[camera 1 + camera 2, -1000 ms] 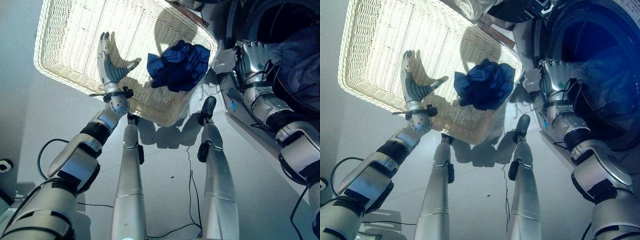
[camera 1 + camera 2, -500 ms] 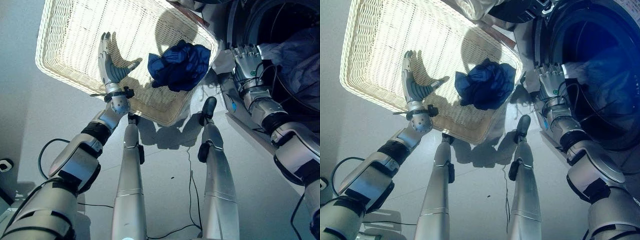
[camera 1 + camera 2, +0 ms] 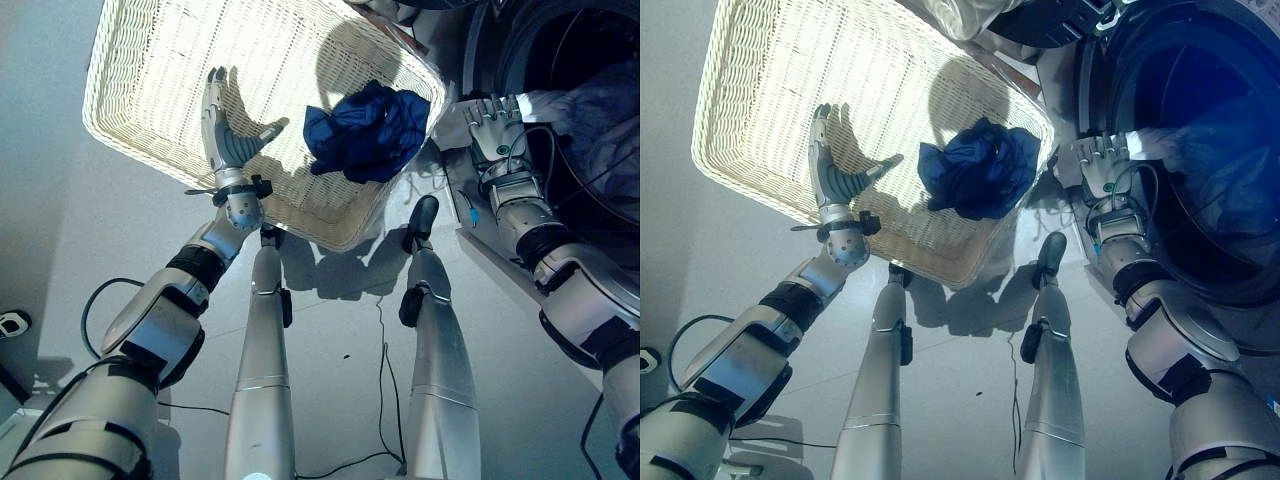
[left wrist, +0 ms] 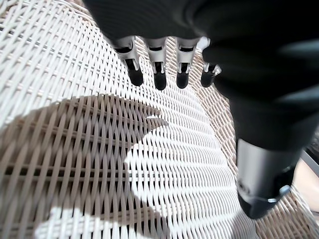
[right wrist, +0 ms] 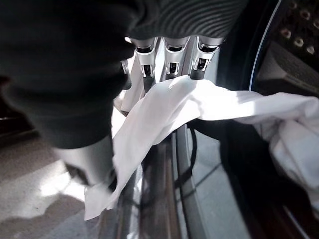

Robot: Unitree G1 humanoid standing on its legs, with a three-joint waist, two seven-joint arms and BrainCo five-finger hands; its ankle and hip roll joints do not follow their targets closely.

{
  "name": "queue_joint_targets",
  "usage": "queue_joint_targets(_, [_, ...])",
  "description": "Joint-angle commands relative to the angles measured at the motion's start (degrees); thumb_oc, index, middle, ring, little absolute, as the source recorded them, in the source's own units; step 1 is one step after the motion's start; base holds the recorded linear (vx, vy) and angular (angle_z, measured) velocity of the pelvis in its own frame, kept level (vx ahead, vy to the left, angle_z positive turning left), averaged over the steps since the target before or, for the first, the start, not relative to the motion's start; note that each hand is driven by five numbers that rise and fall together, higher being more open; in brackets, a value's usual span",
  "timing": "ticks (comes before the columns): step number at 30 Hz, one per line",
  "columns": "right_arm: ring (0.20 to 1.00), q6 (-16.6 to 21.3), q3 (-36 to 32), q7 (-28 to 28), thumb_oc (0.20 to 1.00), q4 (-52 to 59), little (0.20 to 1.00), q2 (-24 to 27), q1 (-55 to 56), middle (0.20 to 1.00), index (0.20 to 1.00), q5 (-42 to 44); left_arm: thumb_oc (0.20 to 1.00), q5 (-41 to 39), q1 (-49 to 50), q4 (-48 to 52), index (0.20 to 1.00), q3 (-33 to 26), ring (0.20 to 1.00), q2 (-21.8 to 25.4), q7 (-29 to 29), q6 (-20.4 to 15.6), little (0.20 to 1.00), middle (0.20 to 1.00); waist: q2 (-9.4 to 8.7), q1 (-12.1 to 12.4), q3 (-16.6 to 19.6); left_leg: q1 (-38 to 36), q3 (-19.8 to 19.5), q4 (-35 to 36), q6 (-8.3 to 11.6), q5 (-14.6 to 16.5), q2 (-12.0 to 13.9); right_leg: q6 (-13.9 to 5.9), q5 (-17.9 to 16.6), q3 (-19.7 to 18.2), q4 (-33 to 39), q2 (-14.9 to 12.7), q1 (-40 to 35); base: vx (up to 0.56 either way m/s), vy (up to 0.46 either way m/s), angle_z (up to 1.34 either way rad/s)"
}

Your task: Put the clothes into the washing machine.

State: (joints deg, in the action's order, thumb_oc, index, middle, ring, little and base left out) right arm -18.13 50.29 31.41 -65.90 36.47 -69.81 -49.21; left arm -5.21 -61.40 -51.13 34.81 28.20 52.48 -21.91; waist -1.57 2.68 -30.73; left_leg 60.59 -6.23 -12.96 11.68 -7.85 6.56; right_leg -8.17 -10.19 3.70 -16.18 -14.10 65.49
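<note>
The right hand (image 3: 492,118) is open over a white cloth (image 5: 164,112) at the washing machine (image 3: 1200,150) door rim. Push the trailing end fully inside. The left hand (image 3: 228,135), fingers straight, hovers over the basket (image 3: 130,110); blue clothes (image 3: 368,130) lie near its right edge.

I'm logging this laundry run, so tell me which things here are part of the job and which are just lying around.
Part of the job:
- white cloth lying under the right hand, at the washing machine opening
- blue garment in the wicker basket
- left hand, open over the basket

Just lying around:
- pale bundle beyond the basket's far edge
</note>
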Motion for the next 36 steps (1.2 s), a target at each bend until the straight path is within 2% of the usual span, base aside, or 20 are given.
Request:
queue_joint_targets(1, [0.2,-3.97,2.17,-1.61,0.2,-3.7,0.2,3.3,-1.76,0.2,0.2,-0.77,1.0,2.59,-0.95,-0.03,1.0,-2.23,1.0,-1.56,1.21,-2.48,1.0,1.0,3.64,-1.13,0.94,1.08,1.06,1.08,-4.96,-0.48,-3.57,-2.55,-2.79,2.21,0.15,3.43,1.0,0.0,0.0,0.0])
queue_joint_targets(11, [0.2,-4.76,2.4,-2.36,0.2,-4.08,0.2,3.42,-3.36,0.2,0.2,-2.48,1.0,3.0,-0.4,0.56,1.0,-2.66,1.0,-2.08,1.06,-2.34,1.0,1.0,3.91,-0.79,0.94,0.77,0.82,1.28,-4.88,-0.84,-3.61,-2.47,-2.9,2.25,0.24,3.29,0.66,0.0,0.0,0.0])
queue_joint_targets(22, [0.2,-3.13,2.61,-1.51,0.2,-4.48,0.2,3.48,-3.32,0.2,0.2,-2.53,1.0,2.87,-0.3,0.61,1.0,-2.67,1.0,-1.88,1.15,-2.49,1.0,1.0,4.06,-0.7,0.94,0.82,0.67,1.27,-5.05,-0.99,-3.67,-2.34,-3.06,2.2,0.01,3.36,0.89,0.0,0.0,0.0])
queue_joint_targets(25, [0.2,-2.0,2.46,0.01,0.2,-4.61,0.2,3.35,-3.17,0.2,0.2,0.6,1.0,2.88,-0.39,0.56,1.0,-2.54,1.0,-2.12,1.34,-2.37,1.0,1.0,4.11,-0.75,0.94,0.74,0.65,1.37,-5.07,-0.95,-3.67,-2.33,-3.06,2.18,0.1,3.33,0.85,0.0,0.0,0.0])
queue_joint_targets(30, [0.2,3.67,-0.18,3.75,0.2,-3.16,0.2,2.93,-2.35,0.2,0.2,19.49,1.0,3.24,-0.28,0.98,1.0,-2.59,1.0,-2.45,1.82,-2.13,1.0,1.0,4.22,-0.96,0.94,0.96,0.64,1.44,-5.03,-0.99,-3.67,-2.29,-3.12,1.85,0.25,3.46,1.08,0.0,0.0,0.0])
queue_joint_targets(31, [0.2,5.27,-1.87,5.38,0.2,-2.19,0.2,2.59,-1.9,0.2,0.2,25.9,1.0,3.3,-0.12,1.16,1.0,-2.7,1.0,-2.52,1.98,-2.01,1.0,1.0,4.22,-1.02,0.94,0.98,0.62,1.44,-4.98,-0.93,-3.65,-2.29,-3.09,1.74,0.19,3.5,1.18,0.0,0.0,0.0])
queue_joint_targets(32, [0.2,5.61,-2.54,5.44,0.2,-1.82,0.2,2.44,-1.73,0.2,0.2,27.62,1.0,3.29,-0.03,1.24,1.0,-2.74,1.0,-2.5,2.0,-1.96,1.0,1.0,4.22,-1.05,0.94,1.02,0.61,1.31,-4.95,-0.88,-3.65,-2.28,-3.05,1.67,0.08,3.53,1.24,0.0,0.0,0.0])
queue_joint_targets(36, [0.2,14.04,-12.28,3.97,0.2,1.68,0.2,1.2,1.6,0.2,0.2,57.16,1.0,4.33,1.0,1.97,1.0,-4.02,1.0,-2.58,2.1,-1.61,1.0,1.0,3.92,-1.5,0.94,0.61,0.86,1.35,-4.72,-0.47,-3.42,-2.32,-2.78,1.3,0.06,3.68,1.05,0.0,0.0,0.0])
